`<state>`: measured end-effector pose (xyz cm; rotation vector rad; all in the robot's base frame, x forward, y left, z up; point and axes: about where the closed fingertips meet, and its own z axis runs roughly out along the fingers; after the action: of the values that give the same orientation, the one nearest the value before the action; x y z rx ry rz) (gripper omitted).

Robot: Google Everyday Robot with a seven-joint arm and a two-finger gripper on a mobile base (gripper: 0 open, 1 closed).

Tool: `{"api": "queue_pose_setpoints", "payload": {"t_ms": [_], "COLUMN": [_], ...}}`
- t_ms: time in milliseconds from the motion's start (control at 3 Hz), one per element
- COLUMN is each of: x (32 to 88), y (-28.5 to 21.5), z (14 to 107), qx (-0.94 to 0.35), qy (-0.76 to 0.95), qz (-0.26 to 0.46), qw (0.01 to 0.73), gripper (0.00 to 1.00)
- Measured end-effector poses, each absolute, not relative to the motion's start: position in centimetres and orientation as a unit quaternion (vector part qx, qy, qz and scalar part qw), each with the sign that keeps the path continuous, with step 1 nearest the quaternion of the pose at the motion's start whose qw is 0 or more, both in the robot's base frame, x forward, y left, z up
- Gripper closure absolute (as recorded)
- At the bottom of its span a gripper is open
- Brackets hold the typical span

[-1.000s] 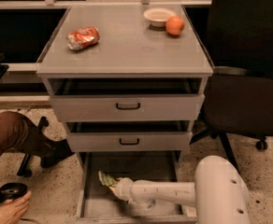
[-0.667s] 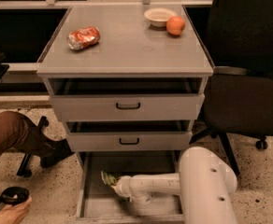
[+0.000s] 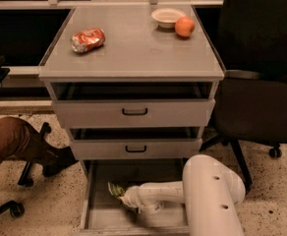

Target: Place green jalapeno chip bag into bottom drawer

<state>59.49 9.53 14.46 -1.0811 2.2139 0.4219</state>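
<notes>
The bottom drawer stands pulled open below two shallower drawers with black handles. My white arm reaches into it from the right, and my gripper is low inside the drawer, left of its middle. The green jalapeno chip bag shows as a small green and white crumple at the gripper's tip, inside the drawer. Most of the bag is hidden behind the gripper.
A crushed orange-red can, a white bowl and an orange lie on the cabinet top. A black office chair stands at the right. A person's leg and shoe and chair casters are at the left.
My arm has shifted a little left, and the gripper with the bag has moved slightly lower in the drawer. The camera view has not changed.
</notes>
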Motion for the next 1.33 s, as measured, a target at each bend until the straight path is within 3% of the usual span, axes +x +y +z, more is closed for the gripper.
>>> {"api": "queue_pose_setpoints", "payload": {"t_ms": [1000, 1333], "x": [59.49, 59.48], "y": [9.54, 9.55], "z": [14.45, 14.45], "qx": [-0.410, -0.410], "qy": [0.840, 0.840], "qz": [0.160, 0.160], "qw": [0.315, 0.315], "gripper": [0.12, 0.00]}}
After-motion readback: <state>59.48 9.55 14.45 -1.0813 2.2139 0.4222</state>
